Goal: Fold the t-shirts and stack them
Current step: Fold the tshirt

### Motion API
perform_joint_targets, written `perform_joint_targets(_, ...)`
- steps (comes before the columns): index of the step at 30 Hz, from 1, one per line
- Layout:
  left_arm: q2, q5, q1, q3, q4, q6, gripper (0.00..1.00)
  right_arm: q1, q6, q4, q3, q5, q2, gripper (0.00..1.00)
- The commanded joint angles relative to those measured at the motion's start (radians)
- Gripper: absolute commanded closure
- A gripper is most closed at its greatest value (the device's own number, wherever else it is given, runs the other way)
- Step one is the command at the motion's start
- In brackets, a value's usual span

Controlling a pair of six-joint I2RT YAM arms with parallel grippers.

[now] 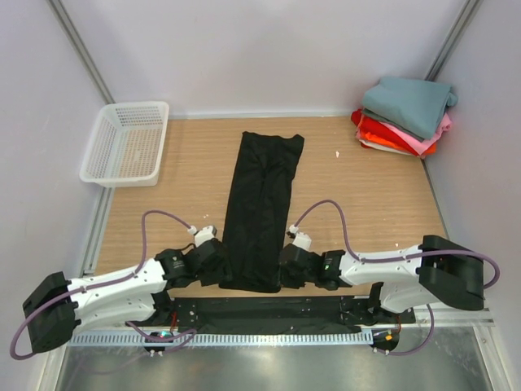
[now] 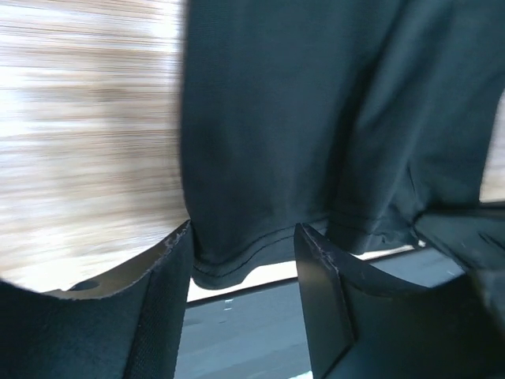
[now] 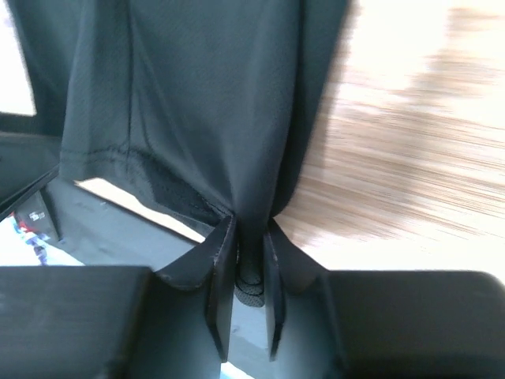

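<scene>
Right wrist: right tool [image 3: 246, 230] pinches black t-shirt [image 3: 197, 103]; overhead hides grip.

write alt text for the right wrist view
The right end effector is shut on a bunched edge of the black shirt. The shirt spreads beyond it, over a blurred wooden table.

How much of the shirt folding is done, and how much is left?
Done: a pile of folded shirts sits in the far right corner. The black shirt is already folded into a long strip. In hand: the right gripper pinches its near hem, and the left gripper is open around the other corner. Left: fold it shorter and stack it.
</scene>
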Motion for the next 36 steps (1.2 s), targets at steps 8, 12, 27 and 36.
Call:
perform_joint_targets(8, 0.126, 0.085, -0.078, -0.025, 0.2, -0.061, 0.6, -0.025, -0.004, -0.198, -0.046, 0.167, -0.201, 0.86)
perform_joint_targets(12, 0.154, 0.076, -0.105, -0.012, 0.202, -0.085, 0.72, -0.036, 0.002, -0.238, -0.074, 0.183, -0.253, 0.88)
perform_joint_targets(27, 0.149, 0.003, -0.147, 0.21, -0.056, -0.071, 1.0, -0.036, -0.062, -0.268, 0.039, 0.176, -0.249, 0.99)
perform_joint_targets(36, 0.2, -0.068, -0.044, 0.457, -0.266, 0.074, 1.0, -0.151, -0.26, -0.445, 0.345, 0.22, -0.141, 0.99)
